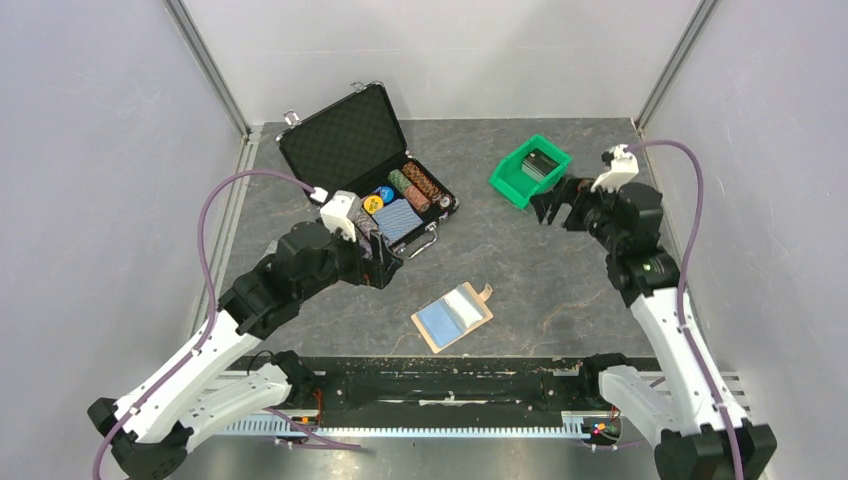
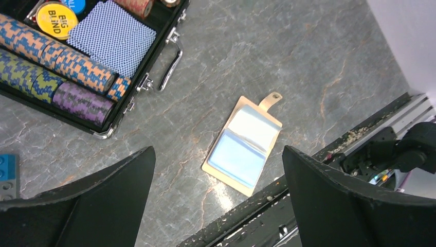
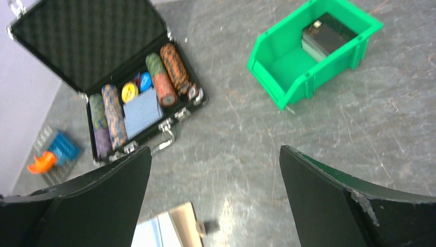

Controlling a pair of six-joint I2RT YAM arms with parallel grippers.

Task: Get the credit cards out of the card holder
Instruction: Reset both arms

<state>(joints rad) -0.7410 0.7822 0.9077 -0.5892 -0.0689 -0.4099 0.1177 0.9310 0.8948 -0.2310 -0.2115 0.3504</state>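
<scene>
Glossy-faced card holder on matt stone-look table; bin smooth plastic.

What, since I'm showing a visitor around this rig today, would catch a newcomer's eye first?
The open black case, back left, stands out with its rows of colourful poker chips. Next come the bright green bin at back right and the tan card holder lying open near the front edge.

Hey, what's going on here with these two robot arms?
Neither arm holds anything. The tan card holder lies open on the table, light blue faces up. The left gripper hovers open by the black chip case; the right gripper is open beside the green bin, which has dark flat items inside.
</scene>
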